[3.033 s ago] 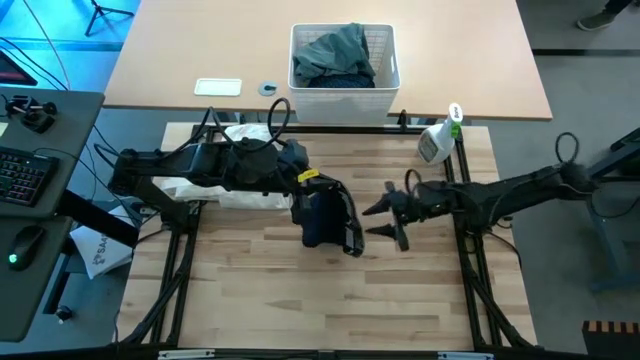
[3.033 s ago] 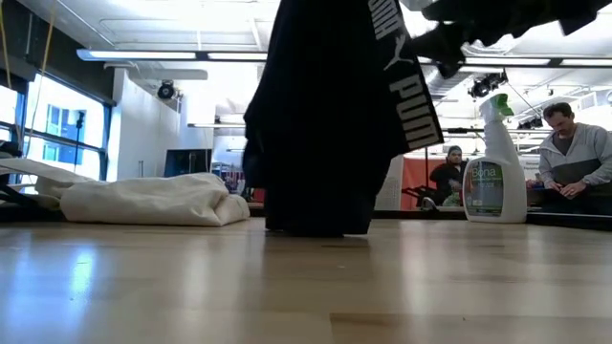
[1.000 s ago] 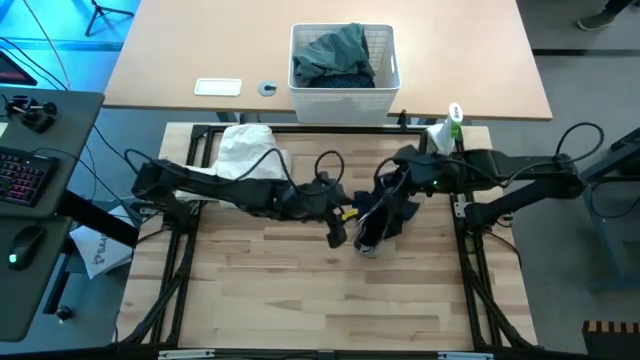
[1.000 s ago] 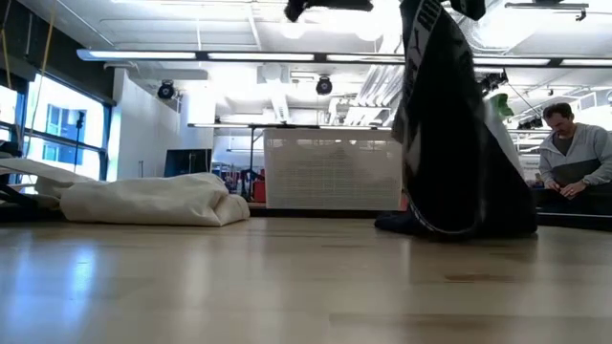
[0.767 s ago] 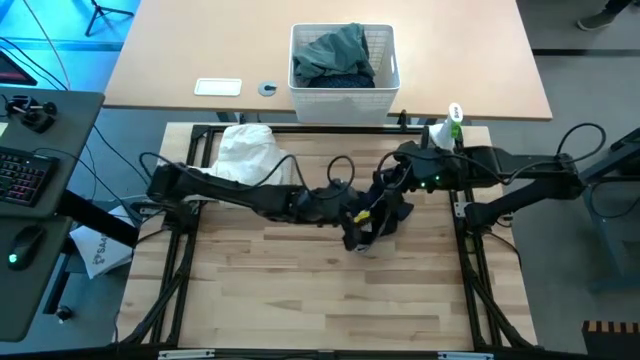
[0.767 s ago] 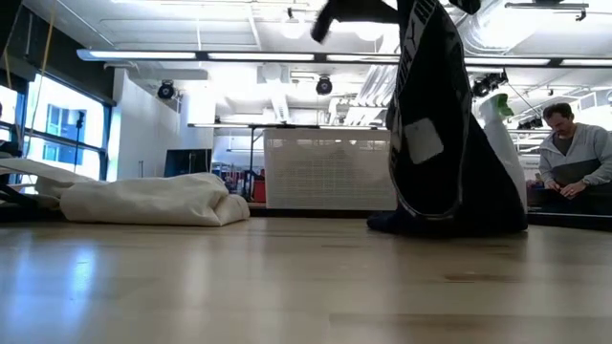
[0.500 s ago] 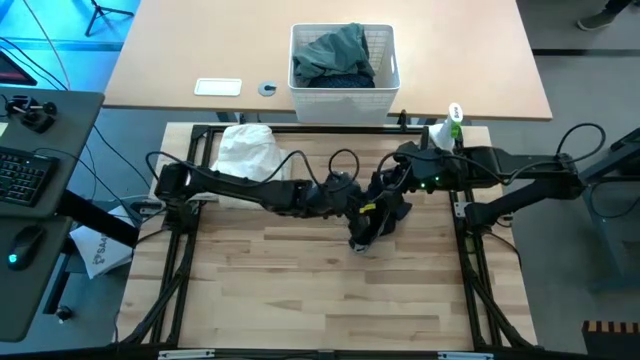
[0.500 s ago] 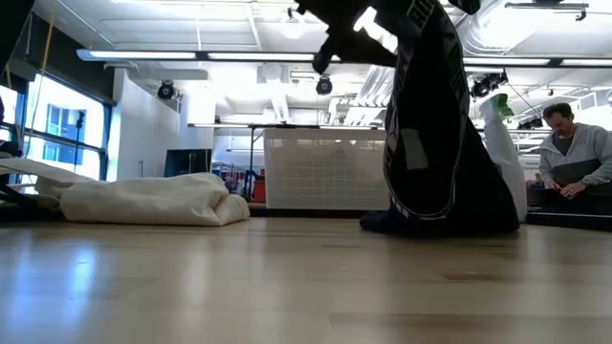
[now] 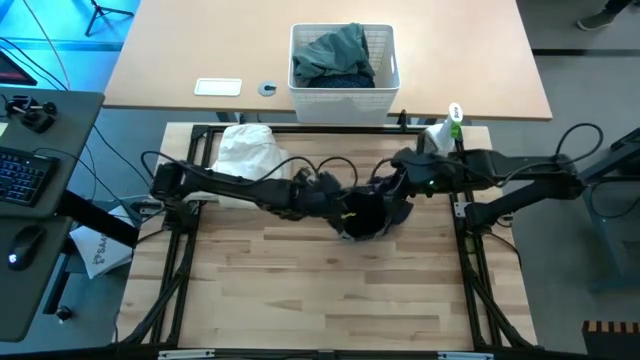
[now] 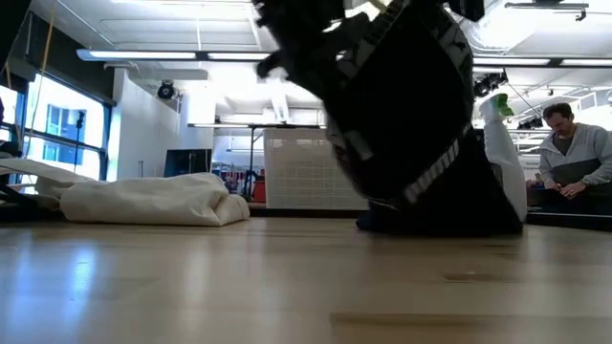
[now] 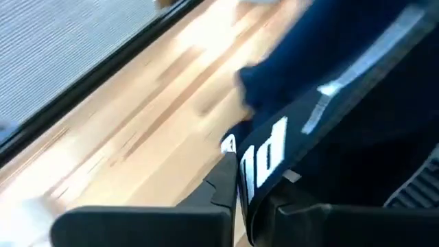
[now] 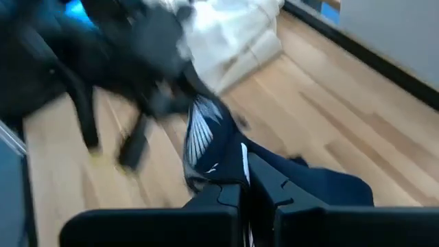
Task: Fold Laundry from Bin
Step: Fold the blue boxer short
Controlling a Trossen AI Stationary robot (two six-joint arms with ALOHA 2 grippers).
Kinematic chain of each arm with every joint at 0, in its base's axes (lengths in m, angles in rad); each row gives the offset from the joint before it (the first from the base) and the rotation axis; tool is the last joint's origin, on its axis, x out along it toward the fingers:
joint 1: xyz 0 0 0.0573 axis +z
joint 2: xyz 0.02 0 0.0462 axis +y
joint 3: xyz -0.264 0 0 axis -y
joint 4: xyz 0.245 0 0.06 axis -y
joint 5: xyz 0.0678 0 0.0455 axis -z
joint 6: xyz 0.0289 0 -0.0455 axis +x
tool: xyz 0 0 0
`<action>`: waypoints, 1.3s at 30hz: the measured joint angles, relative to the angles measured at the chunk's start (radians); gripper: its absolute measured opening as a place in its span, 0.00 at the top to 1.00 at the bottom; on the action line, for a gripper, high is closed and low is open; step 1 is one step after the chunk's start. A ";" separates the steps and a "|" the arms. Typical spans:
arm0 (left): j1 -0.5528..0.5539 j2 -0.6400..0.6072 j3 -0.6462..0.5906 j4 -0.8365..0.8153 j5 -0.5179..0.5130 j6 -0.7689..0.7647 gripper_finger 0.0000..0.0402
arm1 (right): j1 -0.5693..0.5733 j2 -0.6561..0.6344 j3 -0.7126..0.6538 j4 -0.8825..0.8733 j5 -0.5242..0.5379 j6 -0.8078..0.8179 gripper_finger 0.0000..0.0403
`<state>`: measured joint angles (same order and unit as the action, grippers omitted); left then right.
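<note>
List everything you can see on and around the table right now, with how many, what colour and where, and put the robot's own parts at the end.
black garment: one, black with white lettering, held up over the middle of the wooden table, lower end on the wood
white cloth: one, white, bundled at the table's far left
bin: one, white lattice, on the desk beyond the table
grey-green top: one, in the bin, over something darker
spray bottle: one, white with green top, table's far right corner
white card: one, on the desk left of the bin
person: one, grey top, in the room behind
left tool: dark, shut on the black garment
right tool: dark, shut on the black garment
</note>
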<state>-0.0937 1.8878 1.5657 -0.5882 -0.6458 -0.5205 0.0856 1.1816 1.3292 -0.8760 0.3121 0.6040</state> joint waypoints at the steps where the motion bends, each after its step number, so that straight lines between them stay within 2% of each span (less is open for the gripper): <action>1: -0.002 -0.014 0.000 -0.057 -0.003 -0.026 0.98 | 0.000 0.000 -0.017 -0.001 -0.003 -0.001 1.00; 3: -0.004 -0.035 0.000 -0.154 0.014 -0.081 0.99 | 0.004 0.000 -0.069 0.005 -0.004 -0.001 1.00; 9: -0.019 -0.121 0.000 -0.435 0.185 -0.303 1.00 | 0.020 0.002 -0.230 0.003 -0.028 0.072 0.92; 13: -0.017 -0.184 0.000 -0.488 0.294 -0.396 1.00 | 0.020 0.002 -0.267 0.019 -0.032 0.071 0.84; 17: -0.004 -0.206 0.000 -0.516 0.285 -0.409 1.00 | 0.012 0.002 -0.317 0.083 -0.033 0.068 0.75; 20: 0.005 -0.206 0.000 -0.538 0.285 -0.402 1.00 | 0.015 0.002 -0.391 0.208 -0.090 0.066 0.65; 24: 0.005 -0.205 0.000 -0.544 0.287 -0.394 1.00 | 0.056 0.010 -0.539 0.492 -0.203 0.070 0.49; 27: 0.004 -0.204 0.000 -0.544 0.287 -0.390 1.00 | 0.102 0.042 -0.648 0.659 -0.224 0.097 0.41; 33: 0.005 -0.204 0.000 -0.543 0.299 -0.375 1.00 | 0.155 0.204 -0.717 0.842 -0.152 0.148 0.40; 39: 0.004 -0.204 0.000 -0.544 0.326 -0.366 1.00 | 0.164 0.384 -0.615 0.858 -0.115 0.130 0.48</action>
<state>-0.0895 1.6836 1.5658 -1.1324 -0.3196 -0.8867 0.2497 1.5658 0.7147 -0.0180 0.1971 0.7340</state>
